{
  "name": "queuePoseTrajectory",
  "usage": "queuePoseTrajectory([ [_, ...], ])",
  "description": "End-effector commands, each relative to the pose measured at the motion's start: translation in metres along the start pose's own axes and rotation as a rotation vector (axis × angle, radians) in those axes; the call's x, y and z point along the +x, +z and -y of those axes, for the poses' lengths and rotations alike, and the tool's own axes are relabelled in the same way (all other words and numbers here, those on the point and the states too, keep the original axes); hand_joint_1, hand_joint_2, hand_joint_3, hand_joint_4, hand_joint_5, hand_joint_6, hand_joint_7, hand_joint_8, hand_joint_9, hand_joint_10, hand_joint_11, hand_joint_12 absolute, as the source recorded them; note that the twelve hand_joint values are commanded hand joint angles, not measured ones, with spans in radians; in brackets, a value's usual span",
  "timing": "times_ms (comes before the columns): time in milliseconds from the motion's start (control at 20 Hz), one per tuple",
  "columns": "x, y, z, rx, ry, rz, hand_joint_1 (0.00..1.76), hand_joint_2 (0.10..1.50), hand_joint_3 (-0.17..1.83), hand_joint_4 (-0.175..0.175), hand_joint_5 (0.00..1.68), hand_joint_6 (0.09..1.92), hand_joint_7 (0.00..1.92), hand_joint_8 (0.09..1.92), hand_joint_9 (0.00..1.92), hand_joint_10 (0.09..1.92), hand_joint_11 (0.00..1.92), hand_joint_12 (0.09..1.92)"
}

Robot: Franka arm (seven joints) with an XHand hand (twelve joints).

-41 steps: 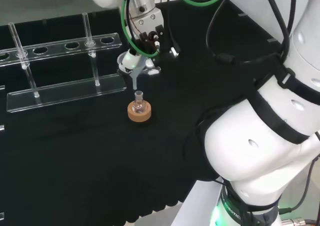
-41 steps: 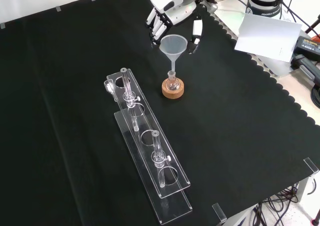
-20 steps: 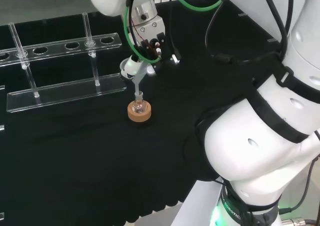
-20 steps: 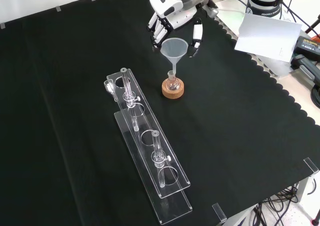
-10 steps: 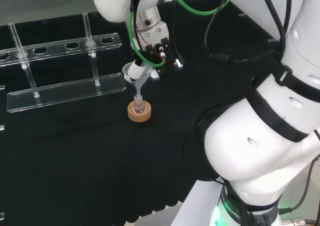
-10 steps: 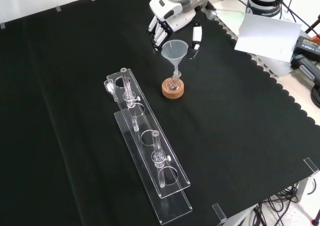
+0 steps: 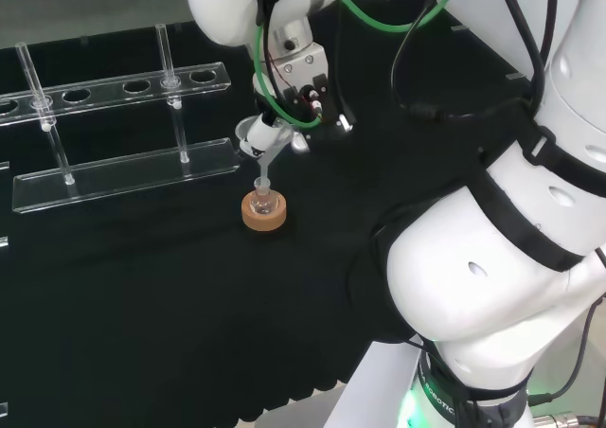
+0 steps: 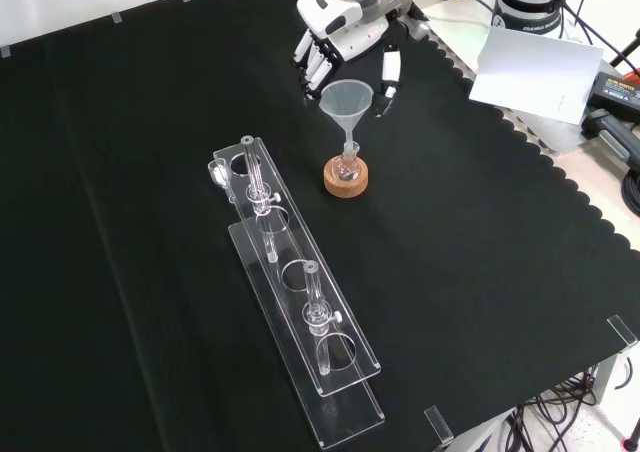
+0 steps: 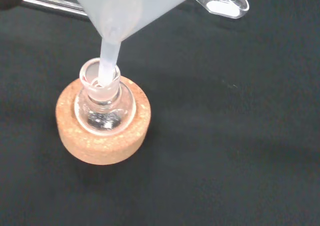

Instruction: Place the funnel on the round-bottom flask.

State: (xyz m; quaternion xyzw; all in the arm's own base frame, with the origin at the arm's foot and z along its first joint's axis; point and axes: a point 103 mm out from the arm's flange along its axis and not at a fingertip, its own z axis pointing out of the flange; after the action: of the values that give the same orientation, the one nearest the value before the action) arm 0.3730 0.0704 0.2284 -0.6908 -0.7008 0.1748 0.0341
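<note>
The hand (image 8: pixel 345 17) pinches the funnel (image 8: pixel 346 100), whose stem enters the round-bottom flask (image 9: pixel 104 105) neck, leaning toward 1 o'clock in the wrist view.

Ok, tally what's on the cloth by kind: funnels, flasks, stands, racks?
Funnel: 1
Round-bottom flask: 1
Cork ring stand: 1
Clear tube rack: 1
Total: 4
</note>
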Motion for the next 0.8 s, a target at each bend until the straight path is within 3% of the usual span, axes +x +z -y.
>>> queuePoseTrajectory([
  [50, 0.0093, 0.0009, -0.0031, -0.001, 0.0, 0.027, 0.86, 0.7, 0.58, 0.047, 0.89, 0.77, 0.94, 0.78, 1.01, 0.51, 0.66, 1.23],
  [800, 0.0125, 0.0051, -0.004, 0.007, -0.001, 0.029, 0.86, 0.7, 0.59, 0.044, 0.89, 0.77, 0.94, 0.78, 1.01, 0.51, 0.67, 1.23],
])
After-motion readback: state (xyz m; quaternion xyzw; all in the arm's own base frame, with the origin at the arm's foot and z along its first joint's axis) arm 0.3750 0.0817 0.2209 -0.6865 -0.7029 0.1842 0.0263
